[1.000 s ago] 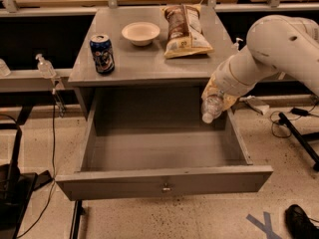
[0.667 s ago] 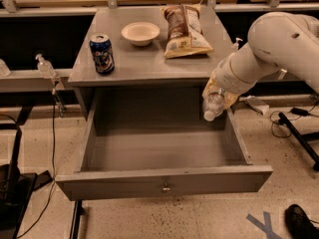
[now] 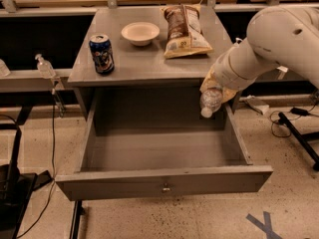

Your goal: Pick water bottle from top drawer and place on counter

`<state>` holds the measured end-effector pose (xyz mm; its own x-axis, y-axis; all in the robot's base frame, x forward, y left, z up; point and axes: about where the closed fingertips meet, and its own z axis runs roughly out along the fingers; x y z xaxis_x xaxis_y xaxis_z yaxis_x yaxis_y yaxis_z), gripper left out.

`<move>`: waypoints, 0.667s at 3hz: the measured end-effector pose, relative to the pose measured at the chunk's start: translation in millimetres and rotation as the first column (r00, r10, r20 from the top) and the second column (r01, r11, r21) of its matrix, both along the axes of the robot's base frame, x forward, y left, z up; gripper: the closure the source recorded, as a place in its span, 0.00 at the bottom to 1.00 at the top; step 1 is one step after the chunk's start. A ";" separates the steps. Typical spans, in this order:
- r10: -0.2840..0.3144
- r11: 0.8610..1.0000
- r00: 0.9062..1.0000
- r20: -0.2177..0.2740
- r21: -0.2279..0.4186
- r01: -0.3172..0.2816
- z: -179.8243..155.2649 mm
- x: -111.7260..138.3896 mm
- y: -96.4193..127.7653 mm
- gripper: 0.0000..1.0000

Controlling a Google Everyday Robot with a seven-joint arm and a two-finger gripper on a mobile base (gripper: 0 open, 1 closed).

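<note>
My gripper (image 3: 217,87) is shut on the water bottle (image 3: 210,101). The bottle is clear, hangs cap down, and is held above the right rear corner of the open top drawer (image 3: 164,178). The drawer is pulled far out and its inside shows nothing in it. The bottle hangs just below the front right edge of the grey counter (image 3: 149,59). My white arm reaches in from the right.
On the counter stand a blue soda can (image 3: 101,54) at the front left, a white bowl (image 3: 140,33) behind it and a chip bag (image 3: 183,30) at the right. A small pump bottle (image 3: 45,66) stands on a ledge to the left. Cables lie on the floor at the right.
The gripper with the water bottle has risen slightly towards the counter's edge. The black shoe at the lower right has gone from view.
</note>
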<state>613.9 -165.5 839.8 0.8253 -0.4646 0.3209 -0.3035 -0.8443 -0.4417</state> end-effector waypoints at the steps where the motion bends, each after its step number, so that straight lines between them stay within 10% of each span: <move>1: -0.025 1.000 0.999 0.036 -0.015 0.026 21.9 -11.1 1.8 1.00; 2: -0.073 0.997 0.997 0.035 -0.036 0.075 29.3 -14.3 1.4 1.00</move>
